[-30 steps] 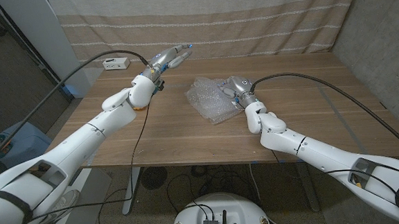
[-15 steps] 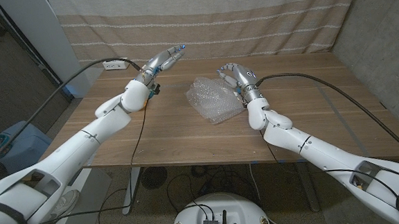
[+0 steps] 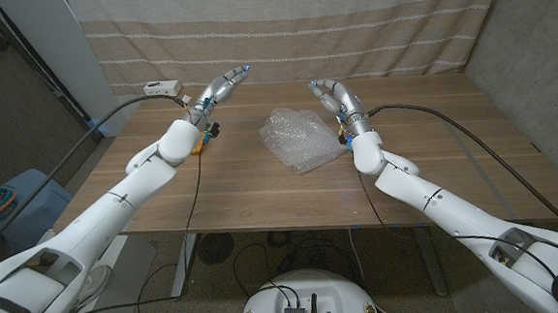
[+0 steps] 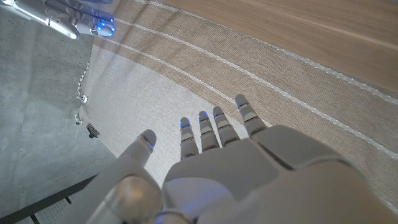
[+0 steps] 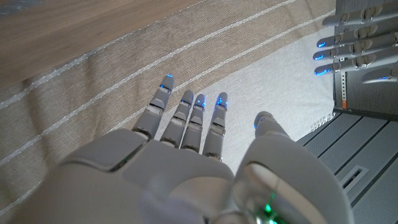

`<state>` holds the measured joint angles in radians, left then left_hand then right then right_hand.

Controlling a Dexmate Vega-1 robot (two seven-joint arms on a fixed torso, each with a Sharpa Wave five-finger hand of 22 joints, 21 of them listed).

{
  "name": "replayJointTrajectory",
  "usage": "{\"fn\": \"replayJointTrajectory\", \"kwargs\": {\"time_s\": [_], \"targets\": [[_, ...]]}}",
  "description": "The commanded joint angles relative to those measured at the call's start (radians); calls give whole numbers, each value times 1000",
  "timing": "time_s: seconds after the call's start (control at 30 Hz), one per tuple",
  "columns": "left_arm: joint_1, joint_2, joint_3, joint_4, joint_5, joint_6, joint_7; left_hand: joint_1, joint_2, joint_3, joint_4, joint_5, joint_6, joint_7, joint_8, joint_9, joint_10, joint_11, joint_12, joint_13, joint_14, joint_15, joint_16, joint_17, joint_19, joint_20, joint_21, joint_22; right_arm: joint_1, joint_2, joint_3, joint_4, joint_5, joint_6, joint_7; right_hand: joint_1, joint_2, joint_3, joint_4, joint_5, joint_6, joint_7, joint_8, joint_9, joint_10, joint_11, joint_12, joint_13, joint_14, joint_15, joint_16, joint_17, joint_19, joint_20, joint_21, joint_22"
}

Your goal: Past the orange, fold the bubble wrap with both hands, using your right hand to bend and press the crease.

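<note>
Crinkled clear bubble wrap point(image 3: 300, 139) lies in a loose heap on the wooden bench point(image 3: 434, 157), near its middle, touched by neither arm. At its ten o'clock the left robot hand point(image 3: 218, 86) is raised off the bench, fingers straight and apart, holding nothing, with a bit of the orange point(image 3: 199, 148) showing under that forearm. At the wrap's one o'clock the right robot hand point(image 3: 335, 97) is lifted too, fingers spread and empty.

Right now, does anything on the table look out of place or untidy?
The bubble wrap lies crumpled and askew, not in a neat fold. Both hands, left and right, hang raised with fingers spread, touching nothing.
</note>
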<state>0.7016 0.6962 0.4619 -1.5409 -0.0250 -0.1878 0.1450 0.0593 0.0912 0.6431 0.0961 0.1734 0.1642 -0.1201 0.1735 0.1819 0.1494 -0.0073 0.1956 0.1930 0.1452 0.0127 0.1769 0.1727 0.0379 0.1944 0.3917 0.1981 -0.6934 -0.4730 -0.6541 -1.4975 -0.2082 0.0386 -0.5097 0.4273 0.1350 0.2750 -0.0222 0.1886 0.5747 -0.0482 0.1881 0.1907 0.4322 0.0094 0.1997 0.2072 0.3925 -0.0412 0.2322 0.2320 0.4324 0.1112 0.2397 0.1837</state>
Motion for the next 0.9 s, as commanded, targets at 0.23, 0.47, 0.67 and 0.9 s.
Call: {"fn": "replayJointTrajectory", "kwargs": {"time_s": [0.23, 0.47, 0.67, 0.9], "targets": [[15, -38, -30, 110, -212, -123, -106, 9, 6, -1, -9, 0, -6, 0, 3, -1, -6, 0, -1, 4, -9, 3, 0, 2, 2, -1, -2, 1, 15, 12, 98, 112, 333, 262, 259, -1, -11, 7, -13, -3, -33, 18, -7, 3, -24, 21, -7, 2, -13, 4, -8, 3, -6, 9, -10, 2], [-19, -52, -20, 203, -254, -185, -176, 9, 6, 0, -10, 0, -6, 1, 4, -2, -6, 3, 0, 3, -13, 1, 0, 2, 1, -2, -3, 2, 23, 43, 130, 167, 447, 317, 330, -11, -18, 4, -13, -4, -44, 23, -7, 3, -31, 26, -8, 2, -8, 14, -5, 4, 3, 16, -8, 2], [-50, -56, -17, 292, -307, -237, -265, 10, 6, 1, -11, 1, -6, 5, 6, -2, -5, 4, 1, 3, -14, 2, 1, 2, 1, -2, -4, 2, 29, 46, 165, 166, 484, 298, 315, -27, -29, -1, -14, -4, -39, 36, 2, 3, -19, 31, 0, 3, 13, 14, 3, 5, 40, 34, 4, 2], [-95, -68, -10, 414, -356, -255, -348, 10, 7, 3, -12, 1, -5, 8, 7, -2, -7, 4, 2, 3, -14, 3, 2, 2, 1, -2, -5, 2, -7, 27, 181, 25, 414, 173, 171, -36, -35, -2, -17, -3, -26, 49, 8, 3, 3, 42, 9, 3, 31, 25, 9, 5, 53, 51, 5, 1]]}}
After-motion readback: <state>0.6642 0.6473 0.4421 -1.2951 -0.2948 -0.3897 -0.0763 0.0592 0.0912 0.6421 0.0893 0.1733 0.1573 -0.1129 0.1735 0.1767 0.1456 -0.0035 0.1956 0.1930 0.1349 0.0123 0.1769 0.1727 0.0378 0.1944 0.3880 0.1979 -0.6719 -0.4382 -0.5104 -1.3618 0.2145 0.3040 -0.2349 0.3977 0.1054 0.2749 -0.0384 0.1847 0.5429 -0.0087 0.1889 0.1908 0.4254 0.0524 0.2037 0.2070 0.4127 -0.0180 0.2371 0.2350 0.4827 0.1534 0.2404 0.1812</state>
